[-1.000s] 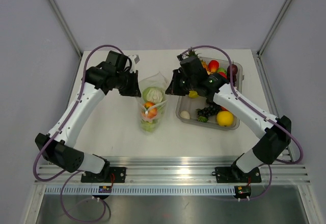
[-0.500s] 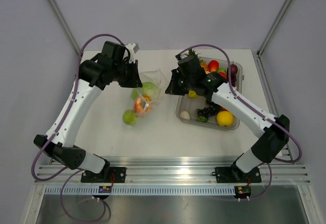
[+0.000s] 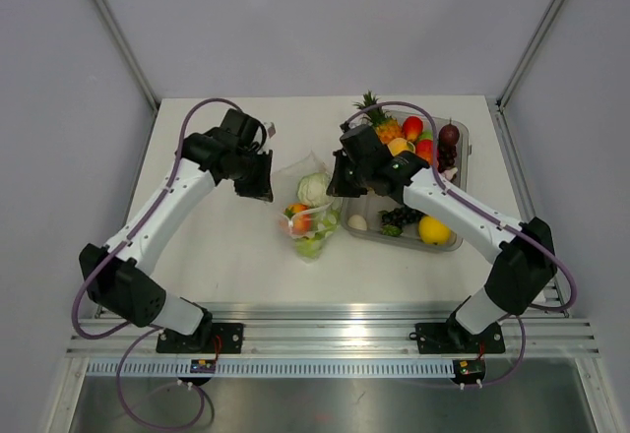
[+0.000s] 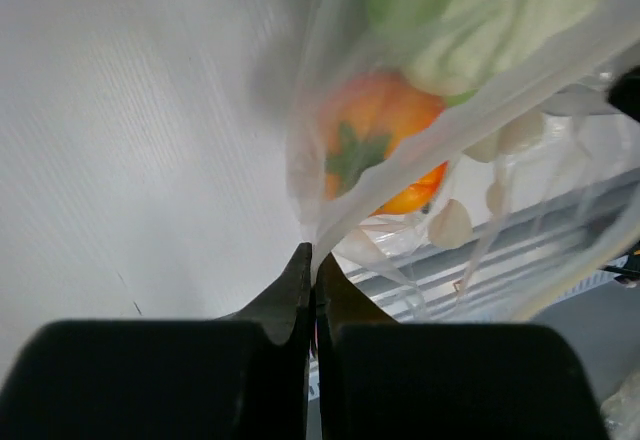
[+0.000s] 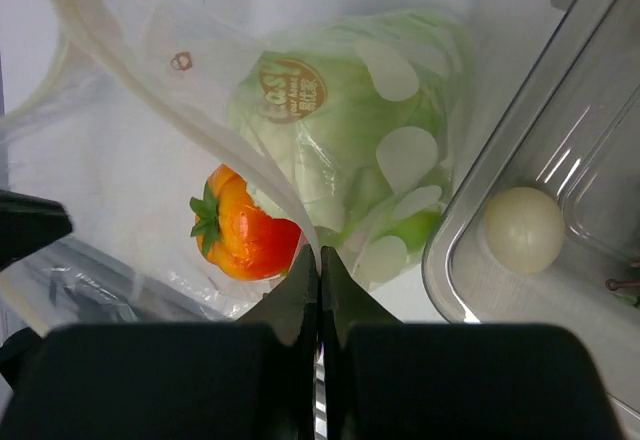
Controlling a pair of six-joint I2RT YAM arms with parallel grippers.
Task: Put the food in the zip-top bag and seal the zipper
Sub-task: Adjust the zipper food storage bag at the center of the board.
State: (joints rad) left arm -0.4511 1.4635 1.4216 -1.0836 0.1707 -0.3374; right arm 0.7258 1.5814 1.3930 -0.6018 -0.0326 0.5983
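The left hand (image 4: 312, 260) is clenched on a thin fold of the zip-top bag (image 3: 313, 218), at the left side of its mouth. From that pinch the bag sags to the right and down towards the desk (image 3: 217, 246). The film looks soft, crinkly and slick, with no stiffness of its own, so it will likely only keep a shape where it is pulled taut. The load seems light but loose: a pale cabbage (image 5: 345, 130) sits high, with an orange-red piece (image 5: 245, 230) beneath it, and both could roll out if the mouth tips. The mouth edge is the best place to hold; I cannot make out the zipper itself. The right hand (image 5: 318, 260) is likewise clenched on film at the opposite side of the mouth, with the bag directly ahead of its fingertips. The tray (image 5: 470, 230) of remaining food lies just beside it.
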